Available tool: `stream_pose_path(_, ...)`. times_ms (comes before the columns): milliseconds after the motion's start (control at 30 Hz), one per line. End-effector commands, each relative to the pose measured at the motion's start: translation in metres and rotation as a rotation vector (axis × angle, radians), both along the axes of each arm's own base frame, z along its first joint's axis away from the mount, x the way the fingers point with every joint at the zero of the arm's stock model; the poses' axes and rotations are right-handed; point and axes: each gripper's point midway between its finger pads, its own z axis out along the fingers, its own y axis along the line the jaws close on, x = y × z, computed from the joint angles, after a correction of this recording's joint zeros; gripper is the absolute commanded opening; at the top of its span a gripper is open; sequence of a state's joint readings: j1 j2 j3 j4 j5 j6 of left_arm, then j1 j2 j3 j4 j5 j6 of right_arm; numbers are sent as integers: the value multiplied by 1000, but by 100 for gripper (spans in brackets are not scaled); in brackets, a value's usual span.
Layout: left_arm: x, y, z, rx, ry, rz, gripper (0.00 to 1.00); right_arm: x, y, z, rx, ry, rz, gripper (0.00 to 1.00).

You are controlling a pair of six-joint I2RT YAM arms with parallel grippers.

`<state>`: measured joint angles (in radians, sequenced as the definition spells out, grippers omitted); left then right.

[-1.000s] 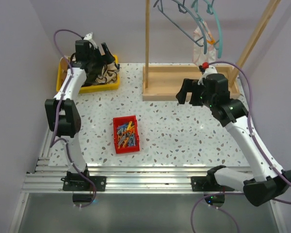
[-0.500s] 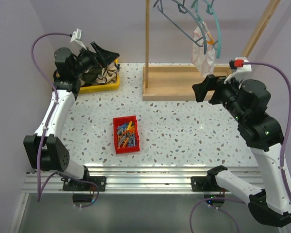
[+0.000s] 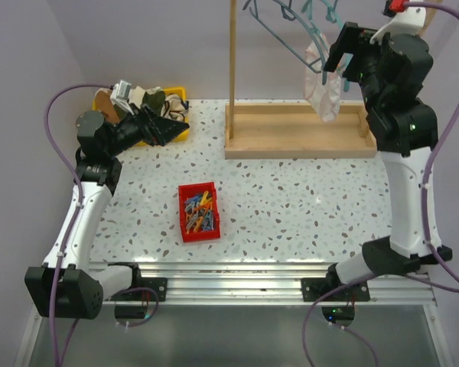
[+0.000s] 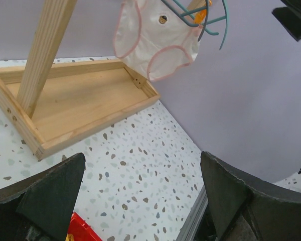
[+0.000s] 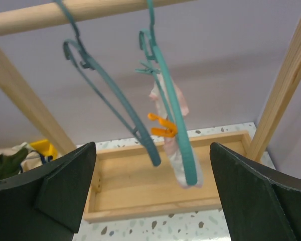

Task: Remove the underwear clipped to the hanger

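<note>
White, pink-edged underwear [image 4: 155, 40] hangs clipped to the teal hanger [image 5: 176, 131]; both claws are spread and empty.
At the far left edge, a yellow bin [image 3: 179, 134] holds heaped fabric, and the left claw [image 4: 142, 165] hovers just beside it with its fingers wide apart, pointing across open speckled worktop [image 3: 291, 199]. A red bin [image 3: 199, 233] of coloured clothes pegs sits alone mid-worktop, with free room on every side. Behind it stands the bare wooden rack, made up of a shallow base tray [image 3: 291, 130], upright posts and a round top rail [image 5: 90, 10]. A slim grey-blue hanger [image 5: 110, 95] hangs bare to the left of the teal one. An orange peg [image 5: 162, 128] pins the thin, limp garment. The right claw [image 5: 153, 146] faces it at hanger height, fingers wide apart and clear of both.
</note>
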<state>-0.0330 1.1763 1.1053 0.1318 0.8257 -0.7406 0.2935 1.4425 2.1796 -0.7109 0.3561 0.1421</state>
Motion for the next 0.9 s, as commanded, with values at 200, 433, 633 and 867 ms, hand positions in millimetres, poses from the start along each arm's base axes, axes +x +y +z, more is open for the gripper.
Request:
stream_pose_path(200,-34,1,-20,43,17,-27,100,69,-38,1,73,-21,-36,99)
stream_pose_path(433,-37,1,-29,58,32,-32,100,85,-32,-36,124,101,160,93)
stream_pose_path(633,-34,1,-33,63,38,-38,100,75,-23,-69,127,182,249,82)
stream_pose_path(867,-31,-1,-43,59,58,-48,100,70,-34,-87,89,228,191,76)
